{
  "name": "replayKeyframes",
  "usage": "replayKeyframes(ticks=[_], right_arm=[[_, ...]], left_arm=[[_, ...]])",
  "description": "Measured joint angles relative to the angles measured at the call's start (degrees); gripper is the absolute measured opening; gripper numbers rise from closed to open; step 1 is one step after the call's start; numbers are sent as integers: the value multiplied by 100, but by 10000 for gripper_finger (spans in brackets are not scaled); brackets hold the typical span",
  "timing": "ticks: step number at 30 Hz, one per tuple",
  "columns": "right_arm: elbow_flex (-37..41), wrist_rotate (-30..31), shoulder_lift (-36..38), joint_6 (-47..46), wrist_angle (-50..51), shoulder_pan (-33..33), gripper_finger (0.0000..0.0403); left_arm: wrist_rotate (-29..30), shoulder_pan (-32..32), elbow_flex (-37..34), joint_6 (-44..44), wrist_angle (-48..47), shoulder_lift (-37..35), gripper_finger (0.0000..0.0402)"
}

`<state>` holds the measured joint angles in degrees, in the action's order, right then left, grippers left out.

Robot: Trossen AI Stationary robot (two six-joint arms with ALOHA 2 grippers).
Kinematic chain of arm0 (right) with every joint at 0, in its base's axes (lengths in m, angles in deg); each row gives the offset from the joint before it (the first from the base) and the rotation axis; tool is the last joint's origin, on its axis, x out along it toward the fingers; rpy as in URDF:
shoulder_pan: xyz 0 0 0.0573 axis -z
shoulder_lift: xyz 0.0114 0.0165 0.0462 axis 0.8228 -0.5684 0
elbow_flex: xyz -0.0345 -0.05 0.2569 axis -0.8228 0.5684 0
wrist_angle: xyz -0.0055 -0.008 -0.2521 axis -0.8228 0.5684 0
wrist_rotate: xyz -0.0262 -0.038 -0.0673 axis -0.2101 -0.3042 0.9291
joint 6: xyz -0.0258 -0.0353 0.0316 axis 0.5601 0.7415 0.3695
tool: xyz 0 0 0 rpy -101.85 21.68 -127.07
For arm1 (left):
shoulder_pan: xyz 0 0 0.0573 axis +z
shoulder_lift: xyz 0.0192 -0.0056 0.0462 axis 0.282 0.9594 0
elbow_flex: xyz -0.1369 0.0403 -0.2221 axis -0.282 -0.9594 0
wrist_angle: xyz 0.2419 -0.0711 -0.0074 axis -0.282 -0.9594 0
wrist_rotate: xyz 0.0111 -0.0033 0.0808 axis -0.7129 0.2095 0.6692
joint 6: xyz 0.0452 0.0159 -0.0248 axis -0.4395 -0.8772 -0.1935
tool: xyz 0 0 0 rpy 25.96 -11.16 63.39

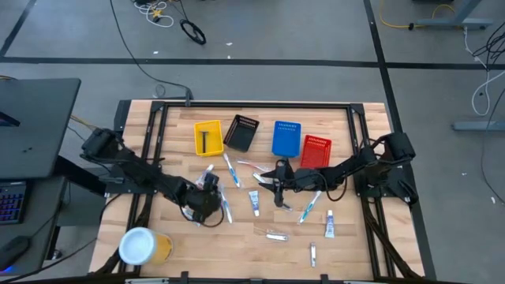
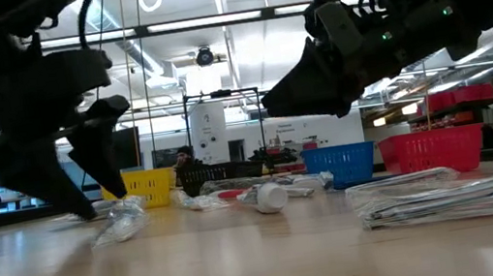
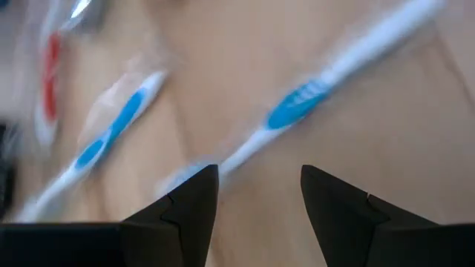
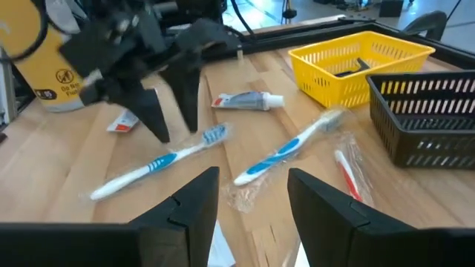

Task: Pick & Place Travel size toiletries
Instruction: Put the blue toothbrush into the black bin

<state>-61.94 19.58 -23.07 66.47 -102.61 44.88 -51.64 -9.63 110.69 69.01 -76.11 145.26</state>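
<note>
The left gripper is low over the left-centre of the wooden counter, its fingers open and empty. They straddle the wrapped blue-white toothbrush lying flat on the wood; a second wrapped toothbrush lies just beside it, nearer the baskets.

The right gripper hangs above the counter's centre, fingers open, holding nothing. A small white tube lies on the counter just to its left.

Four mesh baskets stand in a row along the far side: yellow basket, black basket, blue basket, red basket. The yellow basket contains a dark item, probably a razor; the view is too coarse to confirm.

Further toiletries are scattered on the near-right part of the counter, including a white tube and a silvery sachet. A yellow cup with white lid stands at the near-left corner.
</note>
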Motion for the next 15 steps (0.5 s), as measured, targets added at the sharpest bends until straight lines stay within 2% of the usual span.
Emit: replayKeyframes(ticks=[3, 12, 15], right_arm=[[0, -1, 11, 0, 20, 0, 172], [2, -3, 11, 0, 18, 2, 172], [3, -4, 11, 0, 8, 2, 172]], left_arm=[[148, -83, 0, -362, 164, 212, 203], [877, -166, 113, -560, 387, 303, 203], [881, -202, 223, -922, 418, 301, 203]])
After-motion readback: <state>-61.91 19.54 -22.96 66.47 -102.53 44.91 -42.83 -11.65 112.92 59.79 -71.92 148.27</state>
